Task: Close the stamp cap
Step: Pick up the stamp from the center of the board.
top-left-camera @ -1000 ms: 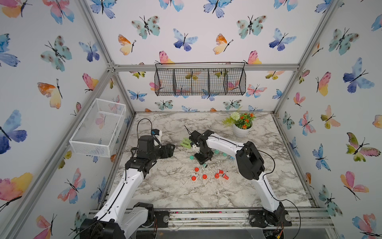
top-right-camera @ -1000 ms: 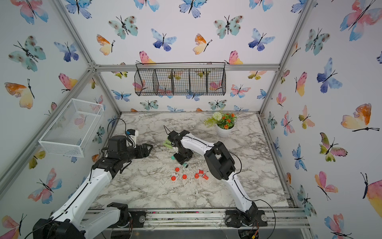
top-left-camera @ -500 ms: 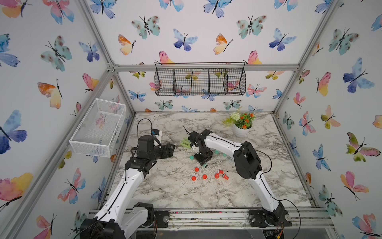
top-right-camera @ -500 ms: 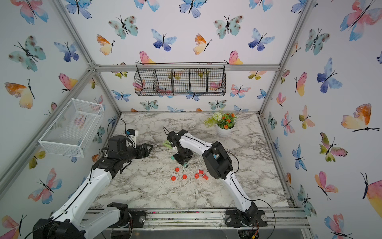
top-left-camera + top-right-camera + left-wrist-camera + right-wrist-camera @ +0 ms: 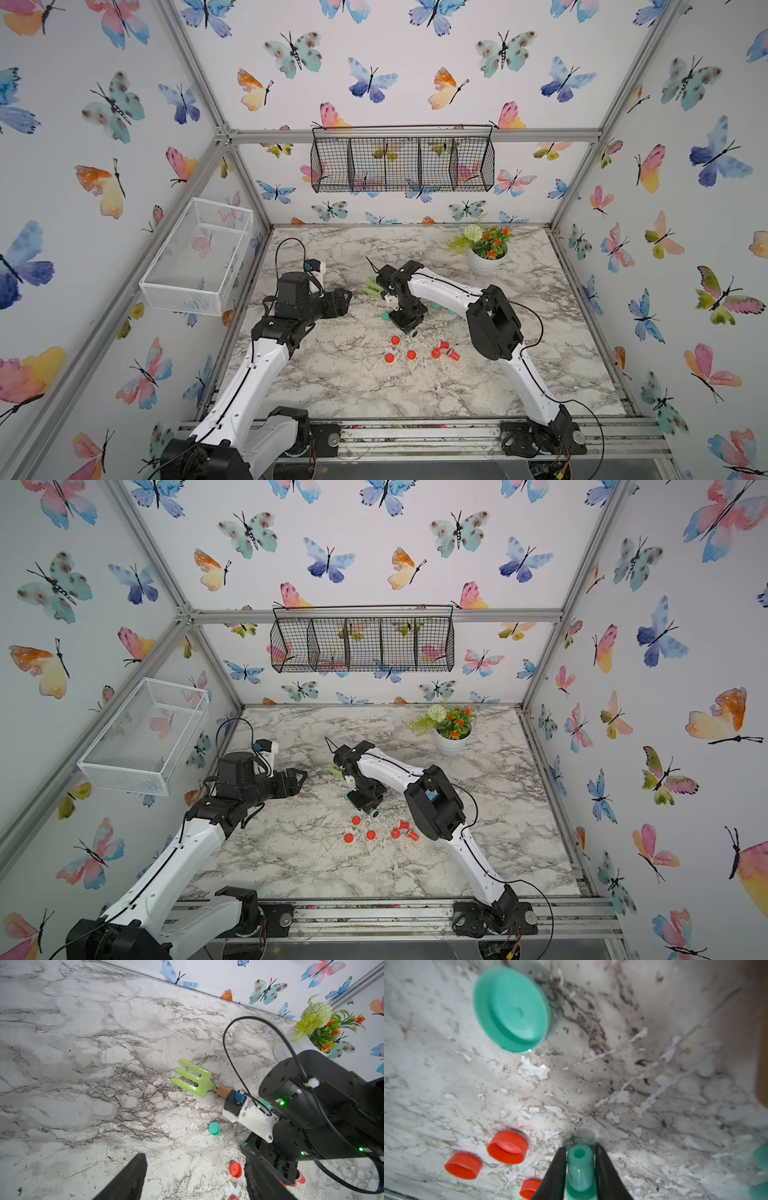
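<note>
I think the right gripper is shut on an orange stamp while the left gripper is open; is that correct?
Not quite. The right gripper is shut on a teal stamp, not an orange one, as the right wrist view shows. The left gripper is open, as you say.

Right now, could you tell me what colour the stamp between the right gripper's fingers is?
Teal; the stamp shows best in the right wrist view.
</note>
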Controlling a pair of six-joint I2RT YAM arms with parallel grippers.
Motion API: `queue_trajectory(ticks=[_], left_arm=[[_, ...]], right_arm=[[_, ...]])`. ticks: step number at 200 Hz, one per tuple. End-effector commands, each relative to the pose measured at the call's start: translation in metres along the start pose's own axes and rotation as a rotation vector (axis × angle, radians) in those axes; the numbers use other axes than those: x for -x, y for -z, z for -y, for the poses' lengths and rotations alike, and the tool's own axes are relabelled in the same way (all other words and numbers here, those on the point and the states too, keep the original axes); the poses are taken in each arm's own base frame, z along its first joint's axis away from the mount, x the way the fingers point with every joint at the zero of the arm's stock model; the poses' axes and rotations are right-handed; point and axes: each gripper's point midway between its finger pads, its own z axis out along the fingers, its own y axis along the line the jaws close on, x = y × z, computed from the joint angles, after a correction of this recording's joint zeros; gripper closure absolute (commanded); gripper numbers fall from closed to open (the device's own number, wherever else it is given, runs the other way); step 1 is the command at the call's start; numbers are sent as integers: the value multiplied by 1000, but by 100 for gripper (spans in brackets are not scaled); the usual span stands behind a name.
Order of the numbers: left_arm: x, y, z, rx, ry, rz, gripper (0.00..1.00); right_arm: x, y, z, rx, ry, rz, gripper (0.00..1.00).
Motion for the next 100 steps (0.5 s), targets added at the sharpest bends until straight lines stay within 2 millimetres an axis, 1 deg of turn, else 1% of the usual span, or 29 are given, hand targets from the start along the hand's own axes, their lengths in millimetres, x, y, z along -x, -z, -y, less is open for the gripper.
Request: queue_trajectory(ticks=[1,34,52,71,86,100], left_arm=[[10,3,3,-11,-16,27,24],[10,3,3,-11,-15,25,24],[10,3,3,-11,-16,26,24],[7,4,5,-21,-18,19,24],[7,5,7,-34,-22,16,24],[7,5,9,-45,-26,18,24]], right_arm=[[-9,-9,-4,-5,2,-60,75],[-12,-11,-3,-10,-1,-73,79],[-7,-6,-2,-15,-4,-51,81],[2,9,-5,-4,-6,14,81],[12,25,-9,21,-11,103,82],[20,44,-11,40,-24,194,82]])
